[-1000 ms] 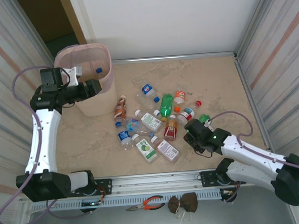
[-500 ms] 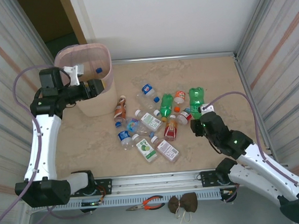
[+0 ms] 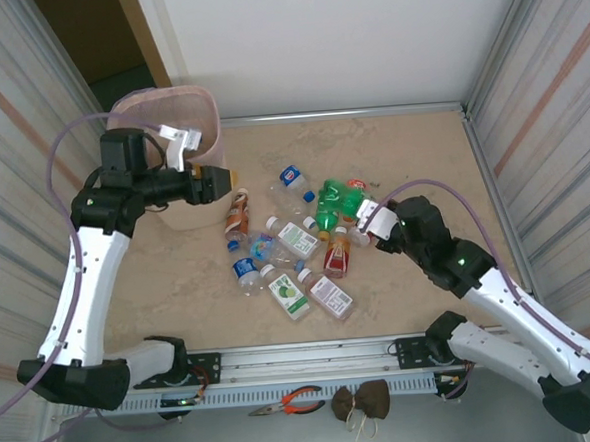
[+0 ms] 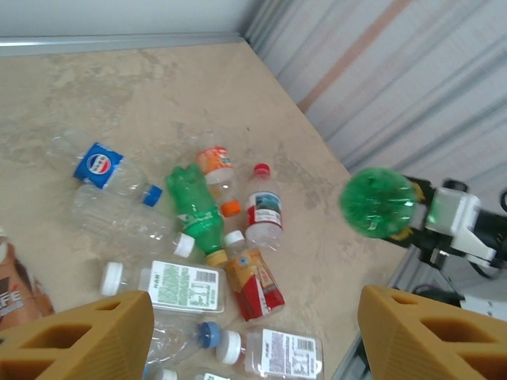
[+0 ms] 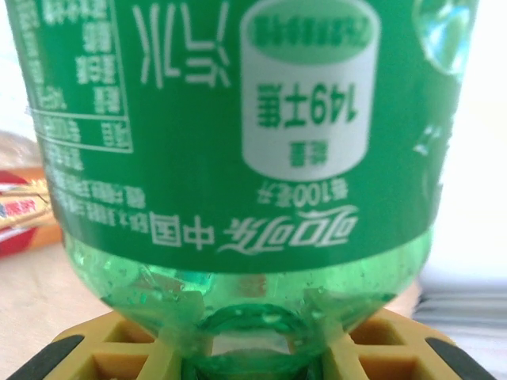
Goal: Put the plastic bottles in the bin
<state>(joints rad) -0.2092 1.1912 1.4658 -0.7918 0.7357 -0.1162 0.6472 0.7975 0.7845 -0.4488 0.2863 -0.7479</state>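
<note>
From above, the bin (image 3: pixel 189 215) stands at the far left of the counter (image 3: pixel 421 153), its near wall partly hidden by the left arm (image 3: pixel 87 264). The left gripper (image 3: pixel 220 179) hangs just beside that wall, pointing toward the loose bottles (image 3: pixel 294 239) heaped mid-counter. From up here I cannot tell how its jaws stand. The right gripper (image 3: pixel 367 217) sits at the heap's right edge. Its held green bottle (image 3: pixel 345 194) blurs into a lying green bottle (image 3: pixel 325 215), so the outline is hard to pick out.

The left wrist view settles the doubt. The left gripper (image 4: pixel 255 317) has its fingers (image 4: pixel 87 336) spread wide with nothing between them, both cut off by the bottom edge. Below lie the loose bottles (image 4: pixel 257 277) and the lying green bottle (image 4: pixel 194 210). The held green bottle (image 4: pixel 379 202) shows end-on, raised off the counter (image 4: pixel 119 87).

In the right wrist view, the held green bottle (image 5: pixel 238 119) crowds the picture, its label upside down. The right gripper (image 5: pixel 245 352) is clamped at its neck end.
</note>
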